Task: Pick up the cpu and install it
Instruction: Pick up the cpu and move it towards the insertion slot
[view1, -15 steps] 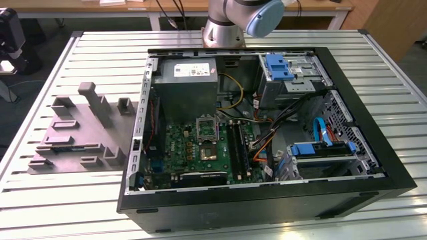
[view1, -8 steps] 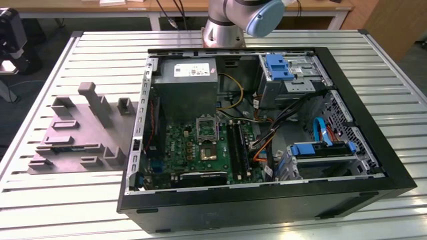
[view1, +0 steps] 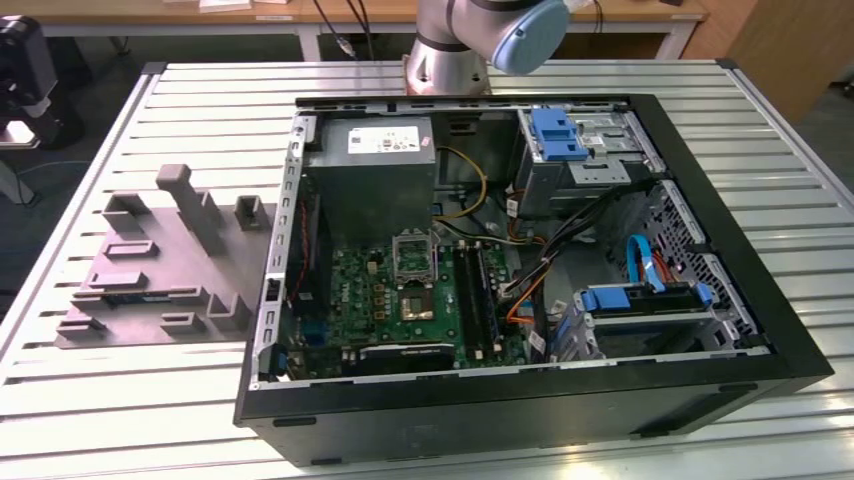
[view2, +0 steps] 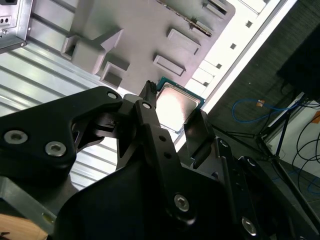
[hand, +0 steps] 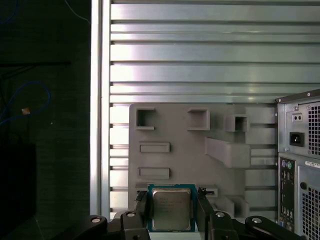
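**Silver cpu pinched by two edges, over the grey fixture**

The small, thin, square cpu, with a pale metal face and greenish rim, sits clamped between the two fingers of the black tool and looks held clear above the flat grey plastic fixture plate. The grip takes only the thin rim, so a slip or twist seems the main risk. The chip could drop onto the fixture or the slatted metal bench beneath it, or arrive skewed at the open black computer case beside the fixture.
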